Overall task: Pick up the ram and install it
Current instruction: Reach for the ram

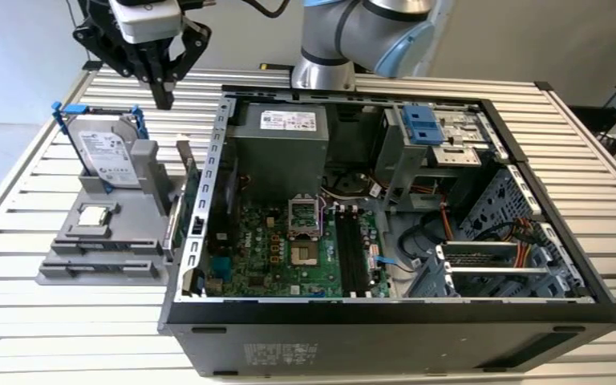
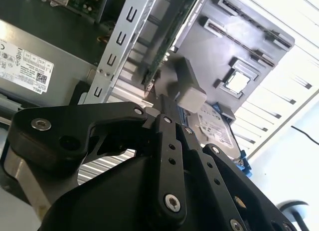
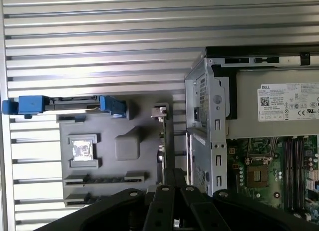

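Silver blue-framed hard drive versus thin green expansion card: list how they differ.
The silver hard drive in its blue frame is a broad slab; the thin bluish-green expansion card is a narrow sliver. The drive faces the exterior view; the card shows mostly its edge. The card stands nearer the black computer case. Both stand upright in the grey holder.

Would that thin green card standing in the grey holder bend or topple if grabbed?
The card looks like a thin rigid board, so probably stiff and light. Standing on edge in the grey holder, it may tip if nudged.
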Robot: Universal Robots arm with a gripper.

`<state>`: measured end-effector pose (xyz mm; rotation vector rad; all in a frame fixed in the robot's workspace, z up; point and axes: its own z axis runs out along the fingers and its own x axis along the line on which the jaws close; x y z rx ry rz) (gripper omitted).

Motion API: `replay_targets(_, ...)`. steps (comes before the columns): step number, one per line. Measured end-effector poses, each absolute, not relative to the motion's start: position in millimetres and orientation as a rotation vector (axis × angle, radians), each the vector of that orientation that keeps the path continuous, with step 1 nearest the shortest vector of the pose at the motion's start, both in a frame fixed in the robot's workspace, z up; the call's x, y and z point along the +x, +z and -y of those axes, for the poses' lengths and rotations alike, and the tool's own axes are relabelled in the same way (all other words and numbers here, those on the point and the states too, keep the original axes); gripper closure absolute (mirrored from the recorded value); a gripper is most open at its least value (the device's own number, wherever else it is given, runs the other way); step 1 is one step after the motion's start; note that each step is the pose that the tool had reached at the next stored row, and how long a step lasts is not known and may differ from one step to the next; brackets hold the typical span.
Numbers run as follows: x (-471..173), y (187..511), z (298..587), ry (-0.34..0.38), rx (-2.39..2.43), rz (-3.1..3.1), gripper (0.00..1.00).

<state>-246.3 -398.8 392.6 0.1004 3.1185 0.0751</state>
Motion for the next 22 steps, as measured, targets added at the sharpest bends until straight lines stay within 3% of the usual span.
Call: replay_targets(22, -274.0, 392.6, 398.8, 0.075, 0.099, -3.119, 1.00)
